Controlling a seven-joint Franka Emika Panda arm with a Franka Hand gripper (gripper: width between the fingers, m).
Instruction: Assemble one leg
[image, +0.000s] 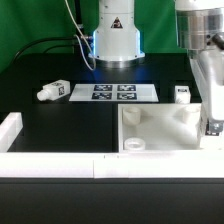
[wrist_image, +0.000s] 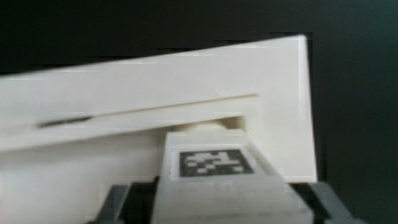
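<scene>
In the wrist view my gripper (wrist_image: 217, 203) is shut on a leg (wrist_image: 215, 160), a stubby white peg with a black-and-white tag facing the camera. Dark fingers (wrist_image: 128, 203) flank it on both sides. The leg's end sits against a corner of the large white square panel (wrist_image: 125, 110). In the exterior view my gripper (image: 212, 126) is low at the panel's (image: 160, 122) side on the exterior view's right; the held leg is hidden there. Two more legs lie loose on the table, one at the exterior view's left (image: 52, 91) and one at its right (image: 182, 94).
The marker board (image: 112, 92) lies flat in front of the robot's base (image: 116, 40). A white L-shaped rail (image: 30, 150) runs along the front and the exterior view's left. The panel has a round hole boss (image: 133, 145) near its front corner.
</scene>
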